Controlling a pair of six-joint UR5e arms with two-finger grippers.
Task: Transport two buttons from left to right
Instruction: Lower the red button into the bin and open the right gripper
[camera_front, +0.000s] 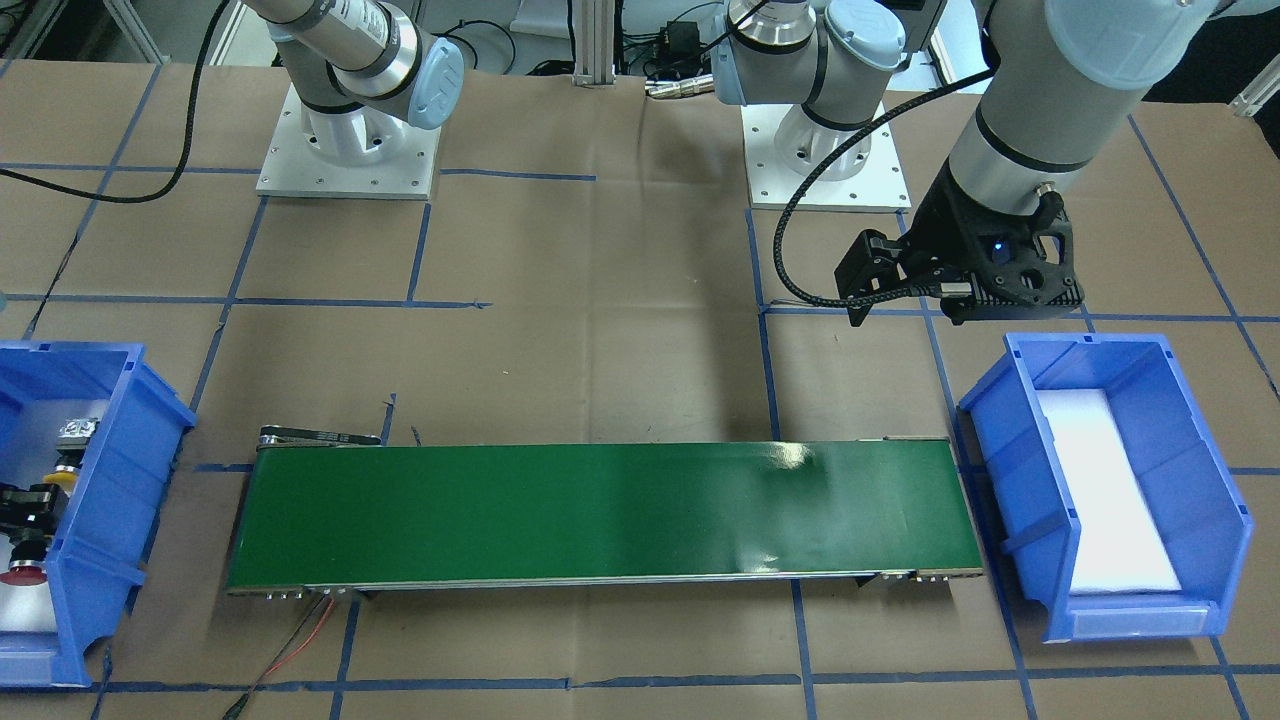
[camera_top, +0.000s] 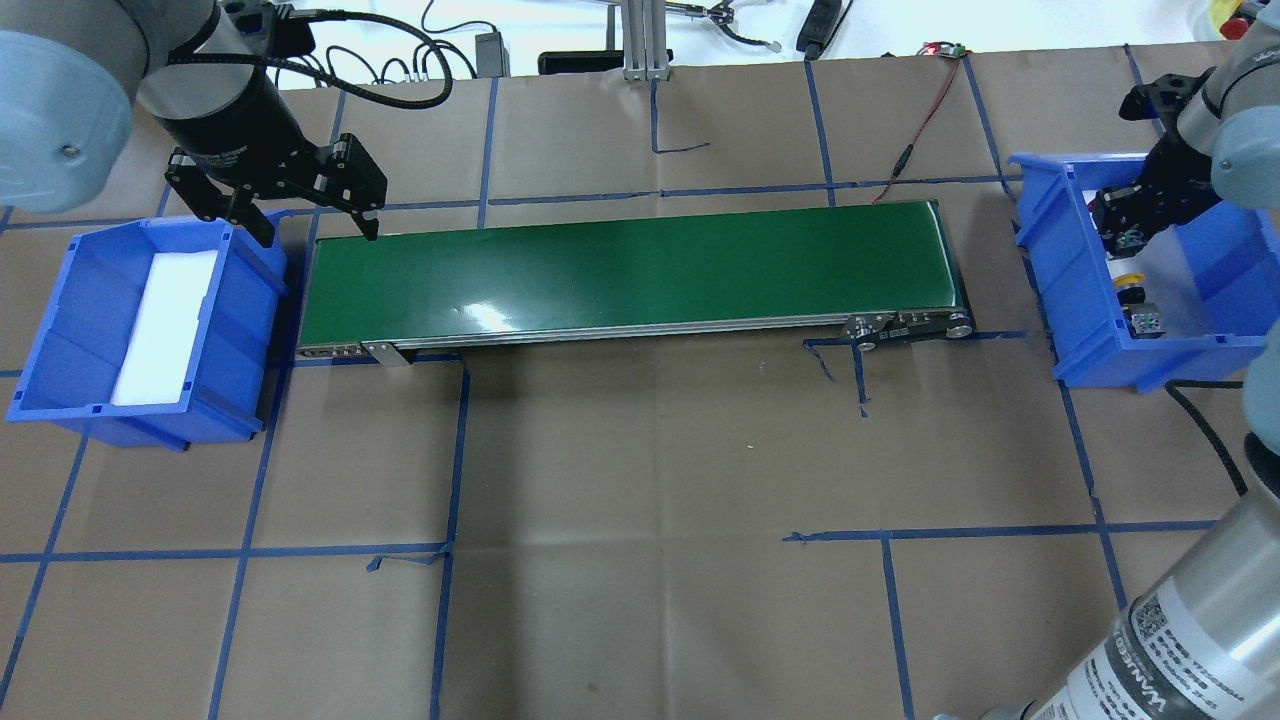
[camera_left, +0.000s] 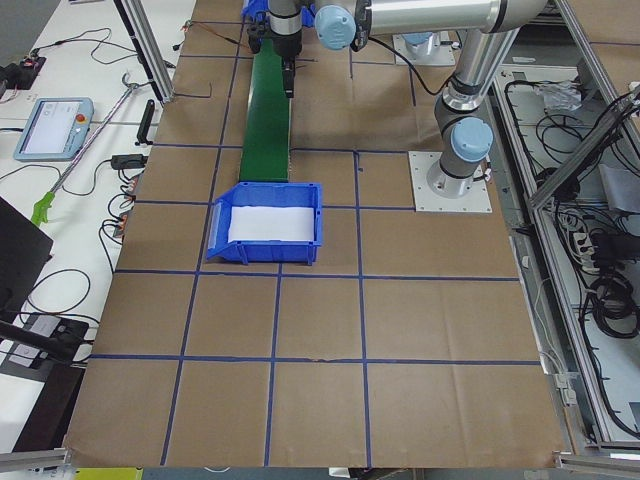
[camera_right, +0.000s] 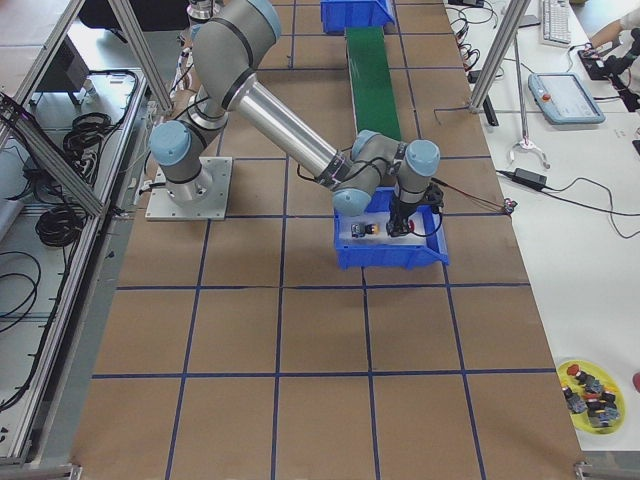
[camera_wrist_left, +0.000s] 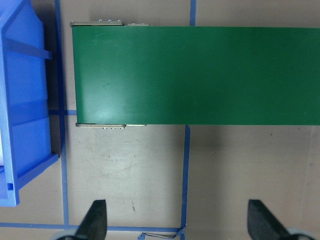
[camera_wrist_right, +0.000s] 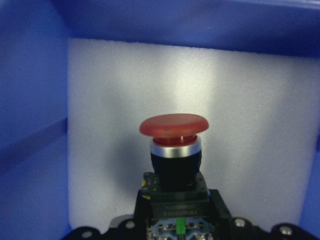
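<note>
Gripping the red button in a blue bin off the green belt's right end, the right claw sits beside the yellow button; the left claw hangs wide by the belt's left end.

belt: glossy | bin: plastic | red button: smooth cap | table: matt paper
</note>
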